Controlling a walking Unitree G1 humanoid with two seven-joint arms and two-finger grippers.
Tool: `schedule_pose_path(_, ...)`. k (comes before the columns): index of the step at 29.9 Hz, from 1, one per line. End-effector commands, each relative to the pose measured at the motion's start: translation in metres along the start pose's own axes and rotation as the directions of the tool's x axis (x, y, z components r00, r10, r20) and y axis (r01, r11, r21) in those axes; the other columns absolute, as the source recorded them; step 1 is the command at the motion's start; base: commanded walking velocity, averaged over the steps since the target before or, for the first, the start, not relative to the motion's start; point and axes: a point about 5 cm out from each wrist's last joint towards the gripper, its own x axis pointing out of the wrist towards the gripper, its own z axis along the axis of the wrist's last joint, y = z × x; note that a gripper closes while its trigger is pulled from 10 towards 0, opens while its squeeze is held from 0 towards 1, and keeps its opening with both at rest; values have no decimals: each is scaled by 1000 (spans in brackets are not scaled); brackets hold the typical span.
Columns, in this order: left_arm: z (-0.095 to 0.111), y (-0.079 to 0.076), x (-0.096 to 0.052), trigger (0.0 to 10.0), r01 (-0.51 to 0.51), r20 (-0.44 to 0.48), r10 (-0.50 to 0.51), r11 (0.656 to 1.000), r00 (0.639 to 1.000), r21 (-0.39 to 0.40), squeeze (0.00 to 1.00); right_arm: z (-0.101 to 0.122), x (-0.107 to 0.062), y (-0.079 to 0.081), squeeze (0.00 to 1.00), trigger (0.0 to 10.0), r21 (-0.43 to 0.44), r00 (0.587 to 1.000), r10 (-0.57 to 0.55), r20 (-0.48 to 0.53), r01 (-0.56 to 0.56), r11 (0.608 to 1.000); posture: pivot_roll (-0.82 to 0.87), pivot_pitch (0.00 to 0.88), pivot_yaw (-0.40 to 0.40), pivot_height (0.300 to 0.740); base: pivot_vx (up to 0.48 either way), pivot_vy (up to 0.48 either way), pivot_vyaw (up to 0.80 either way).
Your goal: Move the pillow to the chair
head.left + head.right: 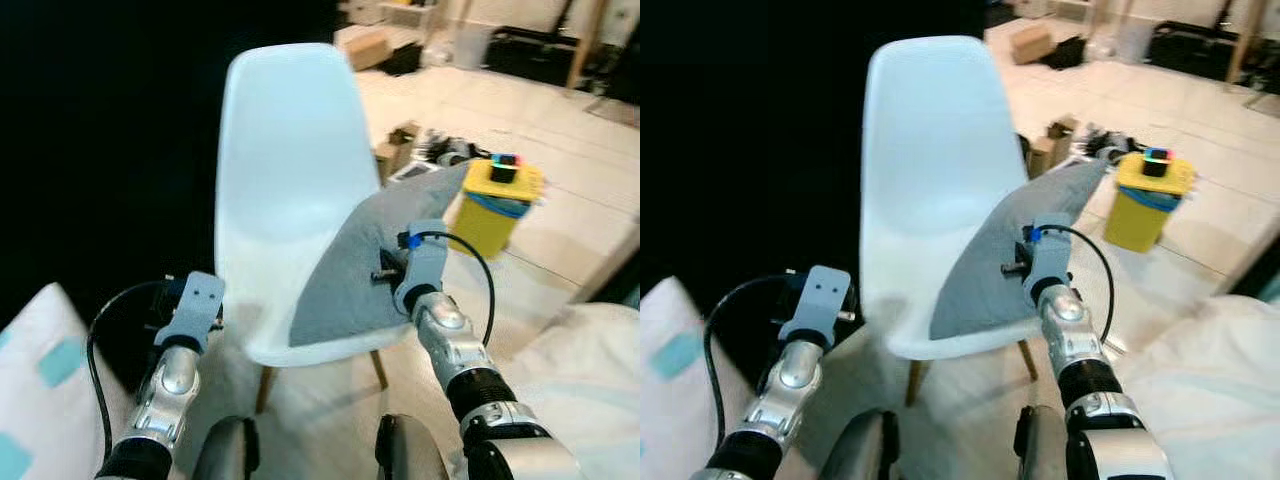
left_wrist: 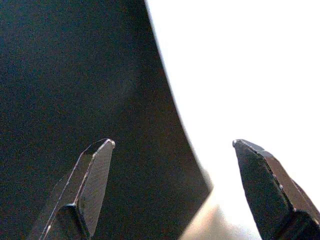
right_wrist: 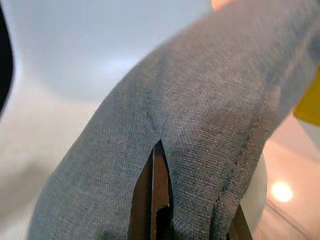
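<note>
Right gripper [image 3: 159, 220] at centre right of the frame is clamped on the grey pillow [image 1: 360, 265], fabric bunched around its fingers. Filling the upper centre, the white chair [image 1: 275, 180] carries the pillow tilted across its seat edge. Lower left, the left gripper [image 2: 172, 190] hangs with fingers apart beside the chair. A yellow bin [image 1: 492, 205] stands right.

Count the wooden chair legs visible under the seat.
2. One chair leg slants down below the seat's front left; the other leg below its right, beside the right gripper's arm. The white chair shell likely hides more.
</note>
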Motion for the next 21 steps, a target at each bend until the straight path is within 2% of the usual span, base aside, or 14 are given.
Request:
schedule_pose_path(1, 6, -4, 1, 10000, -3, 7, 3, 1000, 1000, -11, 0, 5, 7, 15, 0, 10000, 30, 1000, 17, 9, -17, 999, 102, 126, 0, 535, 0, 0, 0)
schedule_pose_path(4, 9, -4, 2, 10000, -3, 15, 4, 1000, 1000, -13, 0, -1, 7, 18, 0, 10000, 60, 1000, 7, -28, -5, 998, 102, 126, 0, 530, 0, 0, 0)
schedule_pose_path(6, 18, -5, 4, 10000, -3, 42, 4, 1000, 999, -19, 0, -24, 5, 34, 0, 10000, 71, 982, 39, -182, -26, 997, 105, 125, -1, 520, 0, 0, 0)
schedule_pose_path(8, 24, -6, 5, 10000, -3, 60, 4, 1000, 998, -28, 0, -39, 3, 53, 0, 10000, 119, 958, 110, -265, -81, 990, 110, 124, -4, 511, 0, 0, 0)
schedule_pose_path(10, 29, -6, 6, 10000, -2, 71, 5, 999, 997, -35, 0, -39, 3, 67, 0, 10000, 202, 953, 167, -254, -116, 972, 114, 122, -7, 511, 0, 0, 0)
schedule_pose_path(11, 29, -6, 6, 10000, -2, 71, 5, 999, 997, -35, 0, -39, 3, 67, 0, 10000, 202, 953, 167, -254, -116, 972, 114, 122, -7, 511, 0, 0, 0)
schedule_pose_path(12, 35, -6, 8, 10000, -5, 89, 8, 999, 996, -43, 0, -35, 5, 83, 0, 10000, 331, 952, 221, -211, -143, 933, 115, 119, -6, 511, 0, 0, 0)
schedule_pose_path(13, 38, -5, 9, 10000, -6, 98, 10, 999, 995, -43, 0, -34, 5, 91, 412, 10000, 373, 947, 249, -204, -160, 914, 119, 117, -7, 511, 0, 0, 0)
schedule_pose_path(16, 40, -5, 9, 10000, -6, 102, 11, 999, 995, -42, 0, -34, 5, 94, 412, 10000, 392, 942, 265, -204, -170, 904, 119, 117, -7, 511, 0, 0, 0)
schedule_pose_path(17, 41, -5, 9, 10000, -7, 105, 12, 999, 994, -41, 0, -34, 4, 103, 831, 10000, 428, 926, 326, -192, -219, 877, 121, 112, -7, 511, 0, 0, 0)
schedule_pose_path(18, 43, -5, 10, 10000, -8, 112, 13, 999, 994, -37, 0, -31, 3, 114, 1000, 10000, 450, 903, 400, -157, -295, 843, 123, 111, -7, 511, 0, 0, 0)
schedule_pose_path(20, 45, -5, 10, 10000, -9, 120, 13, 999, 993, -31, 0, -26, 0, 127, 1000, 10000, 480, 867, 488, -100, -388, 787, 121, 109, -5, 511, 0, 0, 0)
schedule_pose_path(21, 45, -6, 10, 10000, -10, 121, 13, 1000, 993, -29, 0, -26, 0, 127, 1000, 10000, 479, 866, 492, -95, -393, 785, 115, 104, -2, 511, 0, 0, 0)
